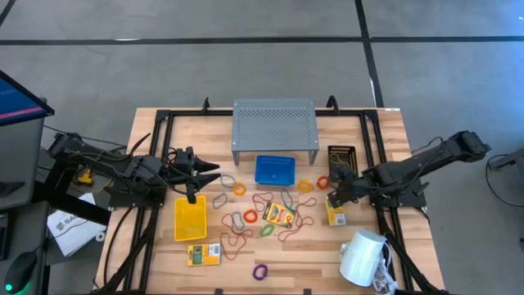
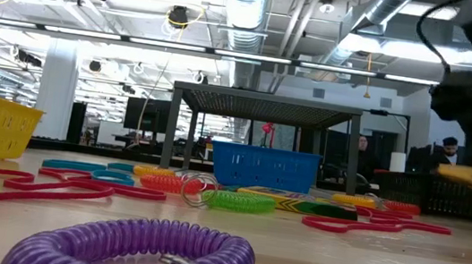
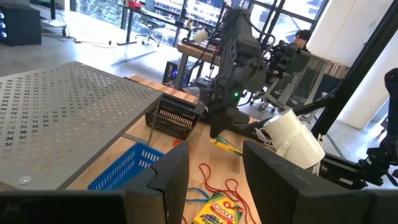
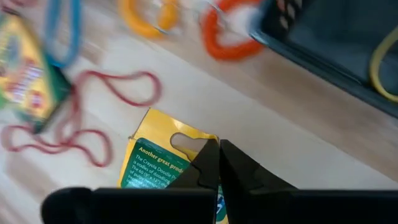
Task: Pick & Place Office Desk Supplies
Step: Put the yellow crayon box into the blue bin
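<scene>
So I'm holding the right claw (image 4: 216,163) pinched tight on the top edge of a yellow crayon packet (image 4: 155,163), over the right side of the table (image 1: 393,139), just in front of the black mesh bin (image 1: 341,157). In the low view the packet is hanging clear of the wood, tilted.

I'm parking the left claw (image 3: 214,165) over the left side, above the yellow bin (image 1: 190,218). Its fingers are spread apart with nothing between them.

The blue bin (image 1: 275,170) is sitting mid-table in front of the grey riser (image 1: 274,123). I'm seeing coloured loops scattered around it, like the purple loop (image 1: 260,271) near the front edge, plus a second packet (image 1: 279,215) in the middle and a third packet (image 1: 204,255) below the yellow bin. The white mug (image 1: 363,257) is lying front right.
</scene>
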